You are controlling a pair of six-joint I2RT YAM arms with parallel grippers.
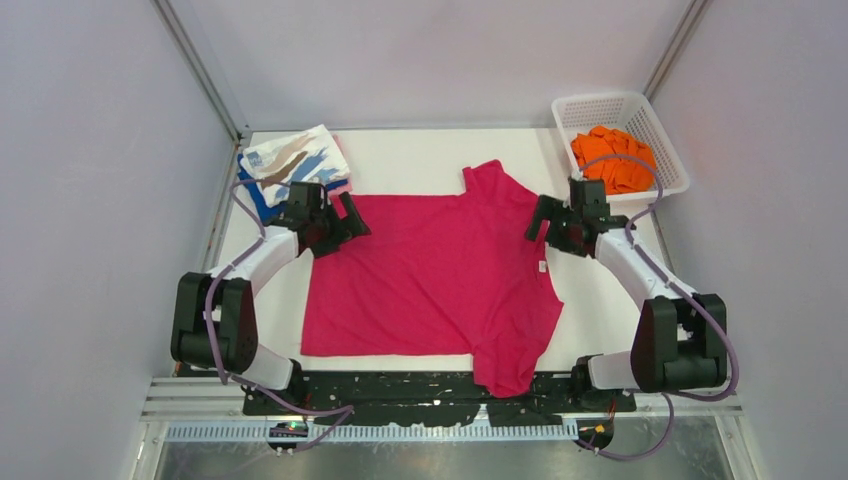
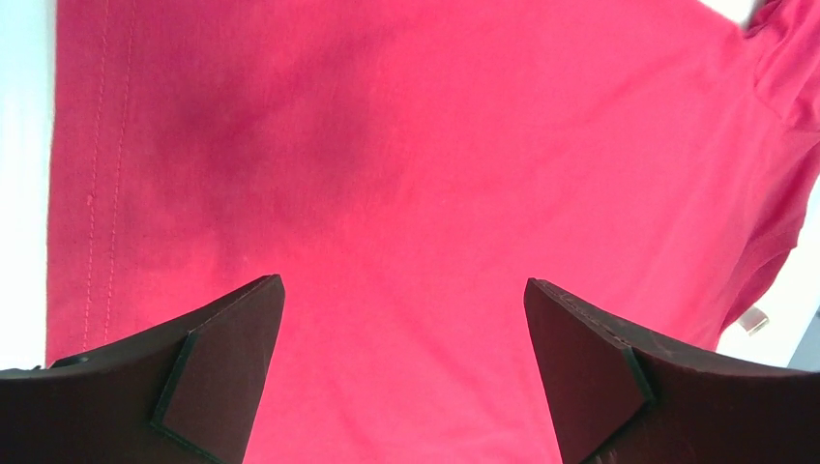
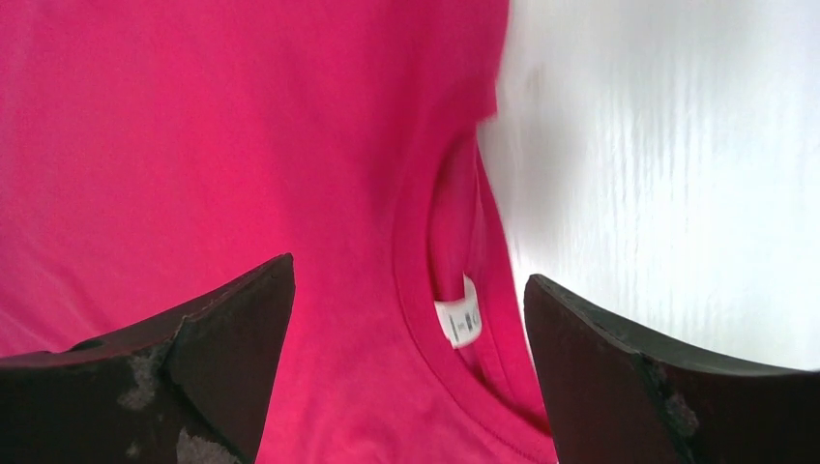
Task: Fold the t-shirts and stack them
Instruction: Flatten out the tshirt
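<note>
The plain bright magenta cloth t-shirt (image 1: 430, 280) lies spread open at the middle of the white table (image 1: 420, 150). Its hem is toward 9 o'clock and its collar toward 3 o'clock. One sleeve points to 12 o'clock and the other, at 6 o'clock, drapes over the near edge onto the black base rail (image 1: 400, 385). I judge it light, limp and easily wrinkled: it will sag from any single pinch. So I would take it at two points at once, on the stitched edges where the cloth is doubled, catching both layers. My left gripper (image 2: 401, 358) hangs over the shirt's 10 o'clock corner beside the hem stitching, jaws spread wide with nothing between them; that hem corner is my hold. My right gripper (image 3: 406, 358) stands just as wide and empty above the collar, with the small white neck label (image 3: 462, 322) showing between my fingers; I would bite the shoulder beside the collar rather than the stretchy neck band. Farther out, at 10 o'clock, a folded white t-shirt with brown and blue streaks (image 1: 295, 160) tops a stack, with a blue one (image 1: 255, 200) and a pale pink one (image 1: 345, 187) peeking from under it. At 2 o'clock a white plastic lattice basket (image 1: 600, 105) holds a crumpled orange t-shirt (image 1: 612, 160).
</note>
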